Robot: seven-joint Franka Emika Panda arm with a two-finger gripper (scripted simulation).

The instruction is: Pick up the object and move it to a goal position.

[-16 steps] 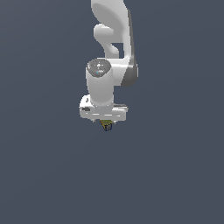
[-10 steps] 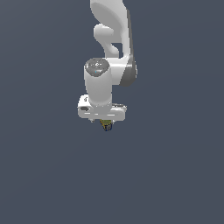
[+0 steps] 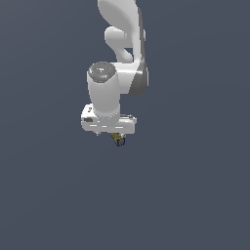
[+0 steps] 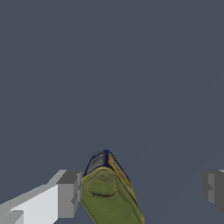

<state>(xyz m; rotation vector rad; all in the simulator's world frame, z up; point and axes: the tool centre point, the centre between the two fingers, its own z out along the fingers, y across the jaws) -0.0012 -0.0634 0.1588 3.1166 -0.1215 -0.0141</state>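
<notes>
The object (image 4: 109,194) is a smooth, rounded olive-green block with a yellow stripe along one side and a dark blue-black ribbed end. It sits between the jaws, touching one grey pad (image 4: 69,194); the other pad stands apart, so the jaws are wide. The glossy white arm (image 3: 119,44) hangs downward, gripper (image 3: 117,138) lowest.

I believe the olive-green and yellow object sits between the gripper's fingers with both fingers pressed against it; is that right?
Not quite. The object does sit between the fingers of the gripper, but only one finger is against it. The other finger stands clearly apart, with an open gap between it and the object. The wrist view shows this.
</notes>
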